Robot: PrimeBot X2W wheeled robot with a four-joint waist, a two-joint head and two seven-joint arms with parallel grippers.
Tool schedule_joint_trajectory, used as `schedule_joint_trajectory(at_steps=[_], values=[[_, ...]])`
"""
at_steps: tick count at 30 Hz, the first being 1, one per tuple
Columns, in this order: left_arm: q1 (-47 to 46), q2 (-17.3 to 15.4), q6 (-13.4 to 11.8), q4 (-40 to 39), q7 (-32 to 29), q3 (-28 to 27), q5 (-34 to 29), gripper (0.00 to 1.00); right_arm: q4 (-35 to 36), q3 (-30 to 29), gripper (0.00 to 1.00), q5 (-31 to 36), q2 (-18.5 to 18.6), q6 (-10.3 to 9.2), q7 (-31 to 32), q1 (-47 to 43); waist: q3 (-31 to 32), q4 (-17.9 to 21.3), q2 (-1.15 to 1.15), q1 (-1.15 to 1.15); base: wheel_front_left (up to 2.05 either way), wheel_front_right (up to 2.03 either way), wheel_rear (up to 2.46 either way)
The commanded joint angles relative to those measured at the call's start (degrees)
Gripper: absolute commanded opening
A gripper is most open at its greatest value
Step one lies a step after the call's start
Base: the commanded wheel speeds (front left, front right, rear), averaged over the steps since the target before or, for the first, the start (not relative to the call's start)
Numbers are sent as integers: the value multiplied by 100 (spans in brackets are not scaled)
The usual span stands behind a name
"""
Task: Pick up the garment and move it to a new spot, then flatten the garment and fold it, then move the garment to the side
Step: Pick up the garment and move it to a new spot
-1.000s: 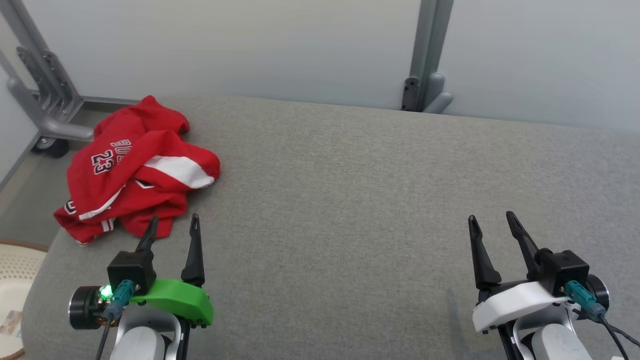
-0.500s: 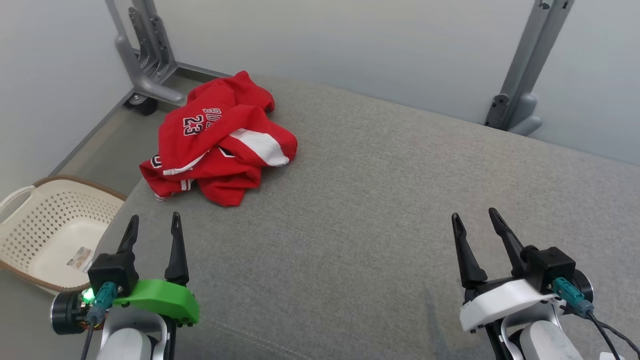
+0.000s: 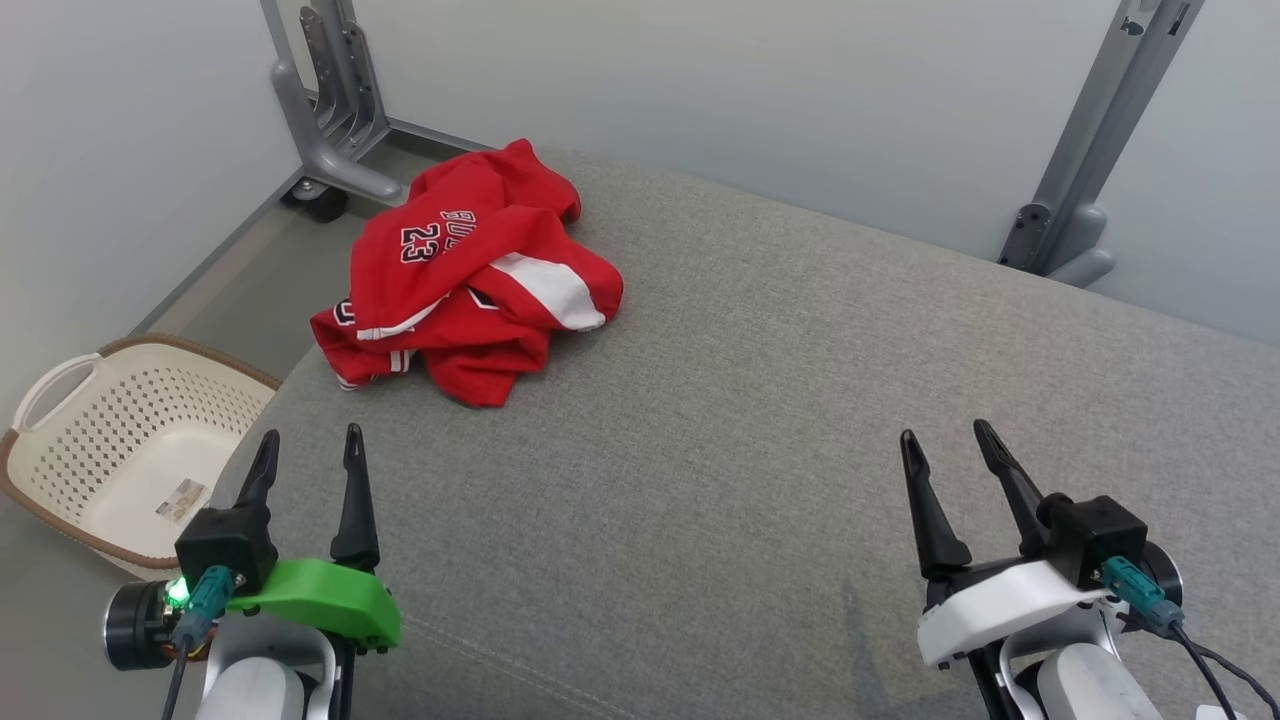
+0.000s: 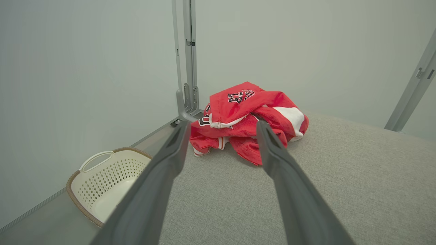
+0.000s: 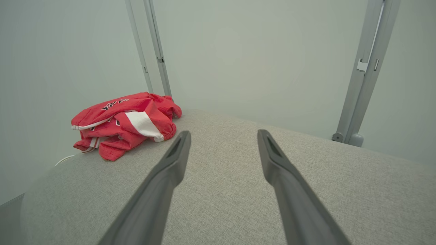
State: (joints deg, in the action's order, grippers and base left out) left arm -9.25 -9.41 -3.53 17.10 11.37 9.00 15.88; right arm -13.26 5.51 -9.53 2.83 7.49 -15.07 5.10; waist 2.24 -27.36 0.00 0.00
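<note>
Both hands are released and empty: the left hand (image 3: 311, 434) and the right hand (image 3: 943, 431) hover low over the grey fabric-covered counter (image 3: 720, 420), fingers spread wide and touching nothing. The garment (image 3: 470, 280), a red jersey with white trim and the number 23, lies in a crumpled heap ahead of the left hand and slightly to its inner side. It is well apart from the right hand, far off across the counter to that hand's left. The heap sits near the counter's far left corner, one edge close to the drop. Judged from its folds, the cloth is light, thin and limp, probably a slick mesh. It should give no resistance but will sag, trail and slip if pinched by a single layer. The raised fold at the top of the heap, or the white-banded hem on the side nearest the right hand, looks the soundest place to take hold. A pale perforated basket (image 3: 130, 420) stands on the floor just outboard of the left hand, below the counter's edge. A grey metal frame leg (image 3: 330, 150) stands beyond the garment, and a similar post (image 3: 1090, 180) stands far ahead of the right hand. Nothing lies between the left hand and the garment. The risks I judge are cloth sliding off the near edge and the arm reaching towards the frame leg.
</note>
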Motion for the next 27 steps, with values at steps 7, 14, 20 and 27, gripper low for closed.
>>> schedule_joint_trajectory(at_steps=[7,14,20,27], values=[[-50,-39,-60,-24,13,-21,90,100,-16,-8,100,-13,15,0,-32,-4,9,14,0,0,0,0,0],[-488,-159,-1,-155,-114,-88,165,100,-7,46,100,53,17,0,-9,61,-150,200,0,0,0,0,0],[-1211,-368,86,-111,-233,-342,391,100,237,177,100,152,156,-1,203,274,-789,659,0,0,0,0,0],[-1952,-520,324,661,-395,-567,749,100,584,274,100,171,371,-1,427,531,-1550,1113,0,0,0,0,0]])
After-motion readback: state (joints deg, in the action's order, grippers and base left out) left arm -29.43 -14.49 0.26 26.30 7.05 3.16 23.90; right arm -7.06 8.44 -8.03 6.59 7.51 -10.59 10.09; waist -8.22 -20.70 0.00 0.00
